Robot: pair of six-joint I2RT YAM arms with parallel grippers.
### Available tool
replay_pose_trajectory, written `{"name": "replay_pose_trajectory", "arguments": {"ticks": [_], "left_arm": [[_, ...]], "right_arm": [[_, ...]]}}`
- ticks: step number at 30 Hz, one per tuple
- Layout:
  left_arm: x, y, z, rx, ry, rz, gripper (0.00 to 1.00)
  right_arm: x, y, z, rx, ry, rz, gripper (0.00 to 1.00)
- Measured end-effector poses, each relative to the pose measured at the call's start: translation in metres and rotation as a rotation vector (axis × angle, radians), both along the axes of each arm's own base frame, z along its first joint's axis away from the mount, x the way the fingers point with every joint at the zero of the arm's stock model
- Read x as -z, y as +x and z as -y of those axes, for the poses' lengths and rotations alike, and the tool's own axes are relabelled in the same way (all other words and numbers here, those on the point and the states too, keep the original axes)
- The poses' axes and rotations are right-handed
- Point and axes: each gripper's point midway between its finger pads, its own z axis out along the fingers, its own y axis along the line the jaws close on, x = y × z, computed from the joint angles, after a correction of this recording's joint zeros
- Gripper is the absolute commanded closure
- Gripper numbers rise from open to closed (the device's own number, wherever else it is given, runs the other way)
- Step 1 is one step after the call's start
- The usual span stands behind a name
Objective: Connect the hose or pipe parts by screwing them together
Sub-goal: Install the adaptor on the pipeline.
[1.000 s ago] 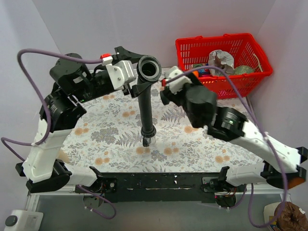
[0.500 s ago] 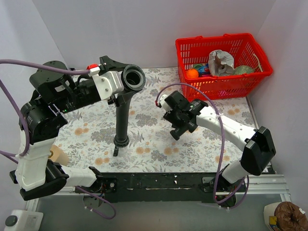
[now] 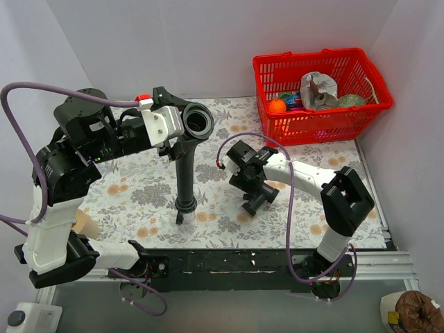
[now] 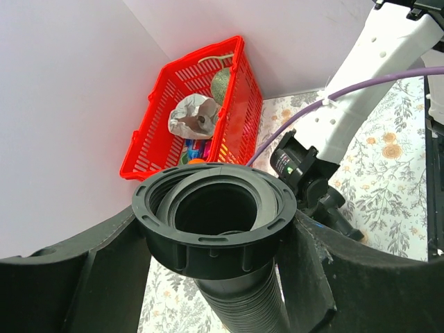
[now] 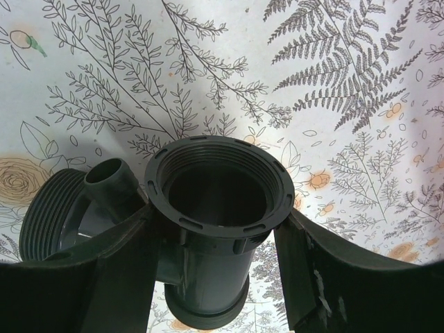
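Toward the near edge of the table [image 3: 139, 182], the right gripper [image 5: 208, 277] has its fingers clamped on the grey T-fitting [image 3: 256, 200], low over the middle. Can't tell if it's resting on the surface. Left gripper [image 4: 215, 243] pinches the black ribbed hose [image 3: 186, 173] at its top collar, so it hangs upright left of the fitting with its bottom end down near the table. Red basket [image 3: 312, 57] sits in the far right corner.

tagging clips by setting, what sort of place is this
Most likely a robot lab test cell, not a home or workshop: plain white walls close in a floral-cloth tabletop, robot arms are bolted to a black rail at its edge, and a red basket holds assorted props.
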Motion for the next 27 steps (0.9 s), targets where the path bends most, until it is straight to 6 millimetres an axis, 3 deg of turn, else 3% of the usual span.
{"name": "replay_pose_trajectory", "arguments": {"ticks": [8, 10, 12, 14, 15, 19, 22, 26, 27], "left_arm": [[0.008, -0.002, 0.004, 0.02, 0.009, -0.031, 1.0], [0.01, -0.003, 0.005, 0.03, 0.009, -0.043, 1.0], [0.016, -0.006, 0.007, 0.046, 0.015, -0.065, 1.0], [0.025, -0.009, 0.01, 0.066, 0.024, -0.092, 1.0], [0.028, -0.01, 0.011, 0.073, 0.026, -0.104, 1.0], [0.038, -0.012, 0.022, 0.119, 0.01, -0.15, 1.0], [0.052, -0.014, 0.032, 0.154, -0.016, -0.193, 1.0], [0.064, -0.018, 0.038, 0.188, -0.059, -0.229, 1.0], [0.063, -0.019, 0.039, 0.193, -0.072, -0.232, 1.0]], "right_arm": [[-0.006, 0.003, -0.003, -0.005, -0.02, 0.049, 0.99], [-0.02, 0.006, -0.005, 0.002, 0.002, 0.09, 0.99], [-0.051, 0.013, -0.011, 0.013, 0.068, 0.164, 0.99], [-0.102, 0.021, -0.022, 0.032, 0.192, 0.275, 0.99], [-0.137, 0.026, -0.027, 0.05, 0.273, 0.349, 0.99], [-0.305, 0.03, -0.034, 0.126, 0.719, 0.654, 0.99], [-0.419, -0.006, -0.013, 0.116, 1.108, 0.812, 0.99], [-0.524, -0.068, 0.018, 0.0, 1.506, 0.897, 0.99], [-0.542, -0.081, 0.022, -0.041, 1.582, 0.905, 0.99]]}}
